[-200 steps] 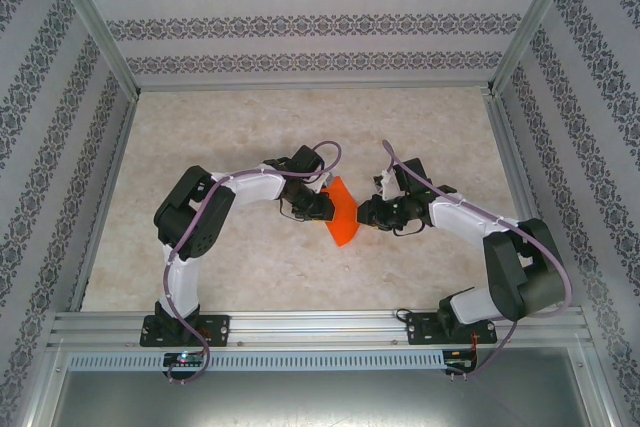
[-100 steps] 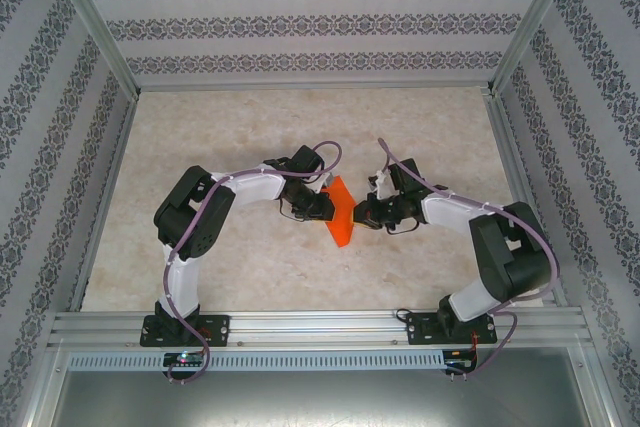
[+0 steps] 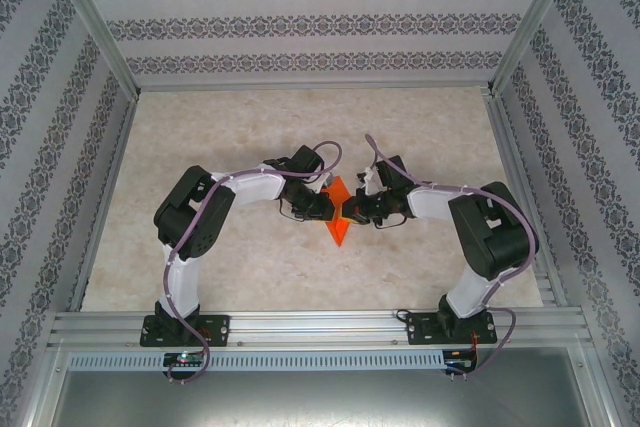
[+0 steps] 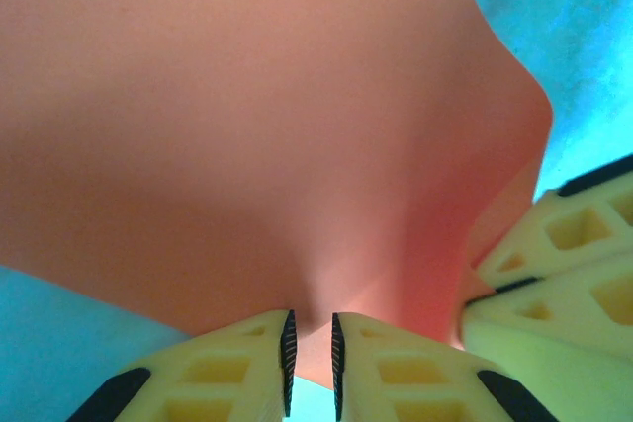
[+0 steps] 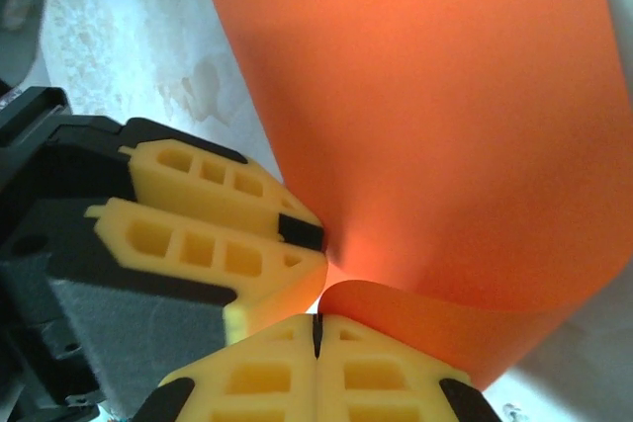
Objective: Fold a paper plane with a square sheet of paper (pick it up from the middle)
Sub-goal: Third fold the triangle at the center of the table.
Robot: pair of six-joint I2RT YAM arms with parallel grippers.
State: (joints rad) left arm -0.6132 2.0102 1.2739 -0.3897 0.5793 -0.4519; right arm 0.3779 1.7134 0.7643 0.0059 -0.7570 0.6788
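The left gripper (image 4: 311, 343) pinches the square sheet of paper (image 4: 247, 126) between jaws drawn almost together. Just beside it, the right gripper (image 5: 316, 328), jaws fully closed, nips the same sheet's edge. The orange sheet is held bowed and creased between the two, over the middle of the table (image 3: 230, 127). Folding looks only partly done: there is no pointed dart yet, and the nose and wings are left to form. The table is pale and marbled, with patterned walls (image 3: 300, 27) around it.

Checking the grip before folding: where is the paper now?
Top view: the paper is near the table's middle, pinched between the left gripper on its left and the right gripper on its right.
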